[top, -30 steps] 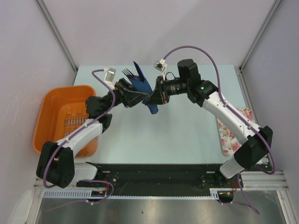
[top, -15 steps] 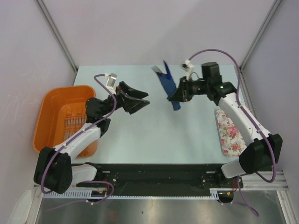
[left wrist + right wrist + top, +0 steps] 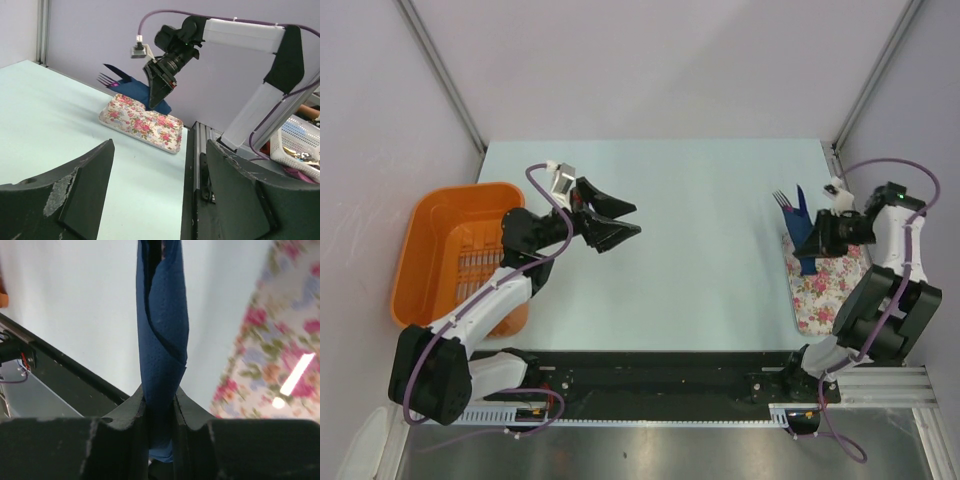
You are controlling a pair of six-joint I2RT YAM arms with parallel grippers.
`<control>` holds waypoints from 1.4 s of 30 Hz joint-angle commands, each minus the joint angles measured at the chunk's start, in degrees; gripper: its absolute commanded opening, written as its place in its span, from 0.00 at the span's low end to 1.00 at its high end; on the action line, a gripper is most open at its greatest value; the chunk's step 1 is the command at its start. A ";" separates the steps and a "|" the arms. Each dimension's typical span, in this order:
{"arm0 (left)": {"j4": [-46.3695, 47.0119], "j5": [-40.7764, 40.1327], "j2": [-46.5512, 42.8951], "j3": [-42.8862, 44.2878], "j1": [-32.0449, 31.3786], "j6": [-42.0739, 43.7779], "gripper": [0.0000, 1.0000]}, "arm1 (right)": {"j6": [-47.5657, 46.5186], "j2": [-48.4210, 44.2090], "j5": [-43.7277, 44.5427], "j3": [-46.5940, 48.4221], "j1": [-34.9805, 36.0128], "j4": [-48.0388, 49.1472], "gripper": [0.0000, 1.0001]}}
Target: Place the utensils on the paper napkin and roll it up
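The rolling looks essentially done. The thin dark navy blue paper napkin [image 3: 162, 340] is wound into a tight upright twist, and the right gripper [image 3: 812, 240] has its fingers pinched nearly closed on the roll's lower end. This is plain in the right wrist view, where the blue paper fills the narrow gap between the jaws. The tines of a silvery metal fork [image 3: 781, 199] stick out of the top of the roll. Any other utensils are probably wrapped inside, though the paper hides them and that cannot be confirmed.

In the top view the roll is at about 3 o'clock over the pale blue table [image 3: 710, 190], held at the far end of the white rectangular tray with pink floral print [image 3: 825, 290]. Its lower tip hangs above the tray, not touching it.

The left gripper [image 3: 636, 218] is at about 9 o'clock, well apart from the roll, its fingers spread wide with nothing between them. The orange plastic basket [image 3: 430, 215] lies just beyond it at the table's edge.

What seems left is small — setting the bundle down without it loosening, since only the pinch appears to keep it wound.
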 commanded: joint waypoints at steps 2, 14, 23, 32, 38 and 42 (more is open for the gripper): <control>-0.80 1.58 -1.55 -0.33 0.28 4.09 0.79 | -14.54 1.39 0.51 -2.23 -9.34 -10.98 0.00; -0.35 1.94 0.13 0.73 0.28 3.92 0.78 | -13.31 13.42 2.88 -7.86 -14.70 -3.61 0.00; -2.46 1.94 0.65 1.34 0.28 4.89 0.78 | -13.66 20.11 2.88 -7.86 -16.29 0.27 0.00; -3.08 2.29 2.32 2.75 0.28 4.97 0.78 | -12.96 26.17 3.58 -7.51 -16.29 2.38 0.02; -3.34 2.29 2.93 3.19 0.28 5.06 0.77 | -12.08 29.69 6.04 -7.07 -16.20 2.99 0.18; -3.34 2.55 3.11 3.45 0.28 5.06 0.77 | -11.46 29.78 7.63 -6.98 -16.03 3.43 0.27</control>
